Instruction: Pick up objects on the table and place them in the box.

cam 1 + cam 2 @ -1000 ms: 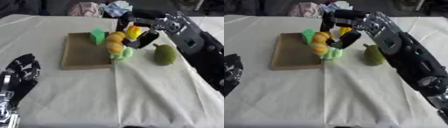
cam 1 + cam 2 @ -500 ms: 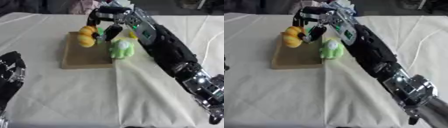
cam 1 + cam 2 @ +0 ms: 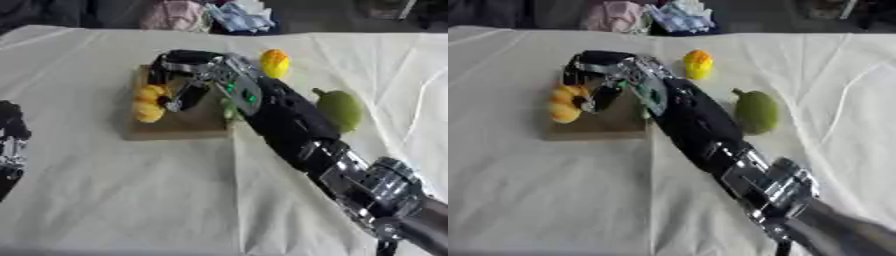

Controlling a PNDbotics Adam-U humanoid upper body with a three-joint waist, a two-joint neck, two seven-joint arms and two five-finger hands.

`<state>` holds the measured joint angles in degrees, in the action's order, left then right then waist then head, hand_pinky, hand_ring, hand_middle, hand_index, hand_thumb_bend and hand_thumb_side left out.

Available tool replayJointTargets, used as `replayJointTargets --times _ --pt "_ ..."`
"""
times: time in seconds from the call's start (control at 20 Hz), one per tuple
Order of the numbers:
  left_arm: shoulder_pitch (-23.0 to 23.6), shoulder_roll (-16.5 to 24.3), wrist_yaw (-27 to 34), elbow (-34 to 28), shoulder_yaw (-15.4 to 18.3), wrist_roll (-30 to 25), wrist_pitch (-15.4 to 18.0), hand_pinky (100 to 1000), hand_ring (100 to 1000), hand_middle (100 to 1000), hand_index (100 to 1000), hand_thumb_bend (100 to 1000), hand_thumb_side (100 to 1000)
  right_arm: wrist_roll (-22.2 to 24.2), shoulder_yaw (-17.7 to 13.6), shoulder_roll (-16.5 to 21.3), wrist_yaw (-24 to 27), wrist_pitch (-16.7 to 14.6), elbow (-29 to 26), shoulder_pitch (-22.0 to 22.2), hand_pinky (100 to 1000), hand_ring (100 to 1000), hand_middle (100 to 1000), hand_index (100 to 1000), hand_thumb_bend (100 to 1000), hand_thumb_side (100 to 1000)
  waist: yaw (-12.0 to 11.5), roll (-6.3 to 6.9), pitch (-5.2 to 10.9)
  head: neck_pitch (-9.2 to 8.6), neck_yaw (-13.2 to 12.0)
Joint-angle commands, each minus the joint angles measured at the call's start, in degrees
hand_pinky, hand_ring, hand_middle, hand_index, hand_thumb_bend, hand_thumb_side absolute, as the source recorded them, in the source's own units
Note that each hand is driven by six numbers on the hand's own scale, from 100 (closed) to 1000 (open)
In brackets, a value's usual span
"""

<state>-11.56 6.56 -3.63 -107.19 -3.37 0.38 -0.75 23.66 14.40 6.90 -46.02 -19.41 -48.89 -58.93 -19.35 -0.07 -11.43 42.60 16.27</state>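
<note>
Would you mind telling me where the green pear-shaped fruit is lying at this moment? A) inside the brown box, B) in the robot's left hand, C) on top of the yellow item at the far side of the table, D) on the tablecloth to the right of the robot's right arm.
D: the green pear-shaped fruit lies on the tablecloth, right of the right arm, outside the brown box.
</note>
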Motion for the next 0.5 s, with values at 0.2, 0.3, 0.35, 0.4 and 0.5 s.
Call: replayJointTargets --times 0.2,0.3,0.35,0.4,0.5 --pt "-0.79 0.63 0.53 -1.86 -0.27 -0.07 0.17 732 829 727 799 202 368 -5.88 -1.22 -0.49 -6.12 1.17 1.05 -1.10 737 721 677 629 100 120 -0.57 0.48 -0.12 -0.75 0.31" --pt "-0.82 0.61 0.50 -1.89 -0.30 -0.14 0.14 732 829 727 800 205 370 -7.63 -1.41 -0.76 -7.96 1.57 1.44 -0.92 739 724 682 679 100 174 -0.61 0.46 -0.15 -0.69 0.26" --pt "-0.82 0.61 0.46 -1.89 -0.30 -0.18 0.13 732 829 727 800 206 370 -8.36 -1.44 -0.91 -8.68 1.53 1.68 -0.82 739 725 684 693 100 197 -0.57 0.45 -0.16 -0.66 0.22" --pt "-0.81 0.61 0.41 -1.89 -0.28 -0.20 0.12 732 829 727 800 207 371 -8.85 -1.43 -1.04 -9.15 1.35 1.90 -0.72 740 727 686 711 100 240 -0.53 0.44 -0.17 -0.67 0.18" --pt "-0.80 0.61 0.34 -1.89 -0.28 -0.25 0.12 733 829 727 800 207 372 -9.11 -1.31 -1.32 -9.75 0.87 2.22 -0.58 745 733 694 745 100 305 -0.48 0.43 -0.17 -0.70 0.07"
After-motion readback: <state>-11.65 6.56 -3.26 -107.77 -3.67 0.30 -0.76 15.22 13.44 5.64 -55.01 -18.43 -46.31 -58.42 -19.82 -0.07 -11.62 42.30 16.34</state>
